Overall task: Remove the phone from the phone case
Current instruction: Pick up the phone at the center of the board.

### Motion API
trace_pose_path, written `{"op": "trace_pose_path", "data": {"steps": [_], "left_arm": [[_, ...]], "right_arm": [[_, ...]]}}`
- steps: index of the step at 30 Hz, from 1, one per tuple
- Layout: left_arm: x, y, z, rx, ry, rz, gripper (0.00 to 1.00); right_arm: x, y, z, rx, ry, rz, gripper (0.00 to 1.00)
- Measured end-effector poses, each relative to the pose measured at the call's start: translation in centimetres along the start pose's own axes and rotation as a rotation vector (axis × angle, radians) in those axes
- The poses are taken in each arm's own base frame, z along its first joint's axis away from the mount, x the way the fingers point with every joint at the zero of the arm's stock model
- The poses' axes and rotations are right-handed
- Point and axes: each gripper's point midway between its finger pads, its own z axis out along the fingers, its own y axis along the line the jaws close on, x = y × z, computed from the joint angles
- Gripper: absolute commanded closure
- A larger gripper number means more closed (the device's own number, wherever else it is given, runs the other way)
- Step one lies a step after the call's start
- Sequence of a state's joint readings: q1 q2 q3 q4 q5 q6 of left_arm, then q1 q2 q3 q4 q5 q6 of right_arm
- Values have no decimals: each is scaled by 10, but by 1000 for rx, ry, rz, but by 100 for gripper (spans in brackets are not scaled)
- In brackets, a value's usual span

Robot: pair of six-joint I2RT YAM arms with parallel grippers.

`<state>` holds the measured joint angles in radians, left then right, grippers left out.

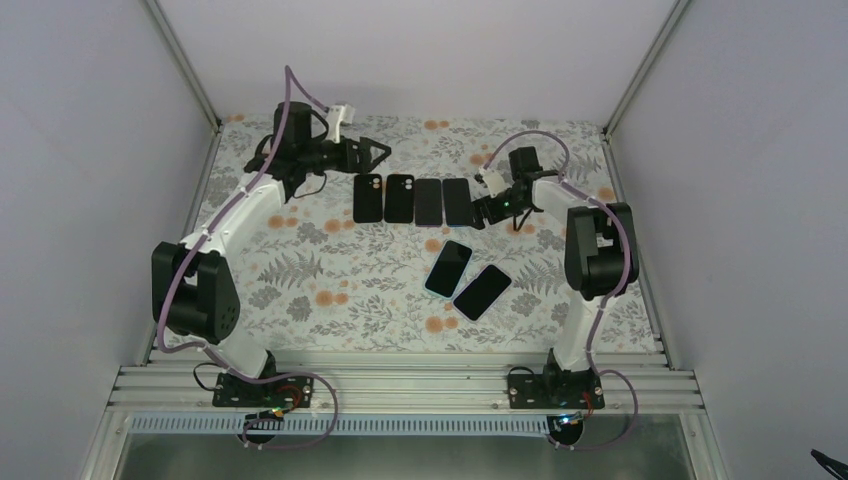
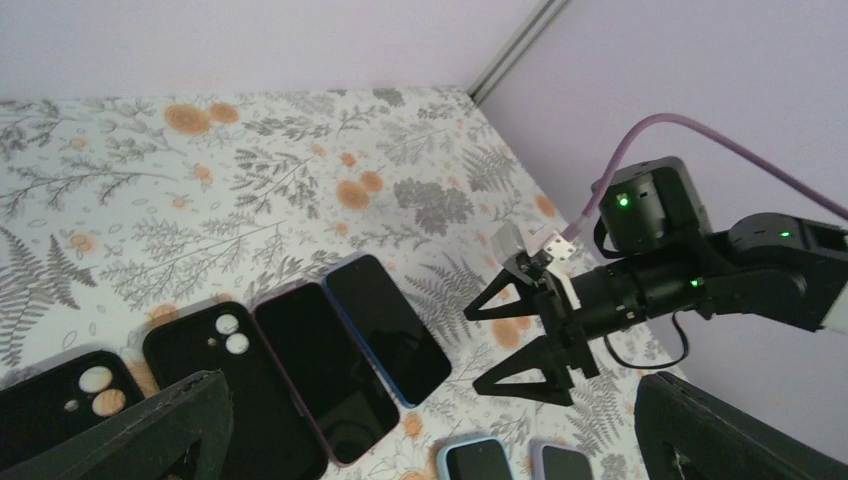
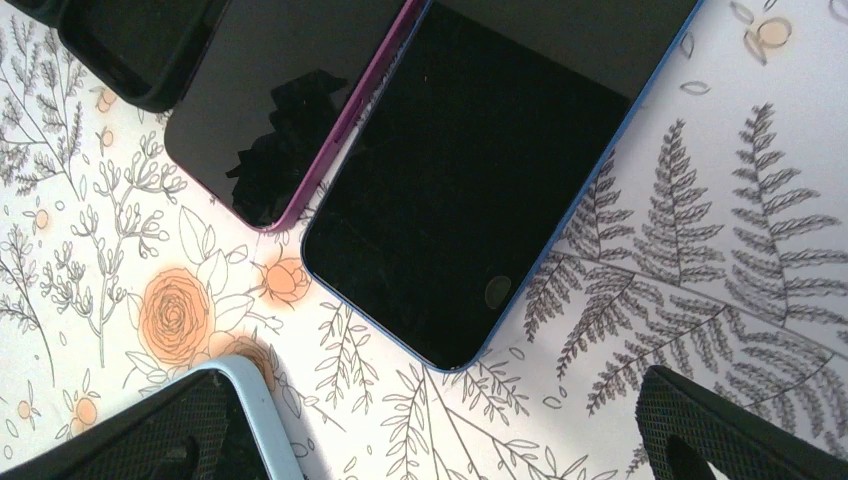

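Two phones still in cases lie mid-table: one in a light blue phone case and one in a lilac case. Behind them runs a row of two black cases with camera holes, a bare purple-edged phone and a bare blue-edged phone. My right gripper hangs open just past the blue-edged phone's near end, holding nothing; its left finger is over the light blue case. My left gripper is open and empty behind the row's left end.
The floral table cover is bounded by white walls with metal corner posts at the back. In the left wrist view my right gripper stands to the right of the blue-edged phone, with the two cased phones at the bottom edge.
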<state>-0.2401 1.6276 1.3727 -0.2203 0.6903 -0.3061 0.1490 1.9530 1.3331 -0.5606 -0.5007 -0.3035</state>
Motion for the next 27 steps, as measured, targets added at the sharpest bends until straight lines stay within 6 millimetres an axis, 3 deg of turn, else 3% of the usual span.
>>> {"op": "trace_pose_path", "data": {"steps": [2,6,11,18,27], "left_arm": [[10,0,4,-12,19,5,0],[53,-10,22,-24,115,35,0],[118,-35,46,-22,265,102,0],[190,-65,82,-40,432,237,0],[252,-67,105,-121,563,362,0]], "right_arm": [[4,1,2,-1,8,0,3],[2,3,-6,9,-8,-4,3],[-14,11,-29,29,-70,-20,2],[-35,17,-59,55,-157,-19,0],[-43,4,-77,79,-215,53,1]]}}
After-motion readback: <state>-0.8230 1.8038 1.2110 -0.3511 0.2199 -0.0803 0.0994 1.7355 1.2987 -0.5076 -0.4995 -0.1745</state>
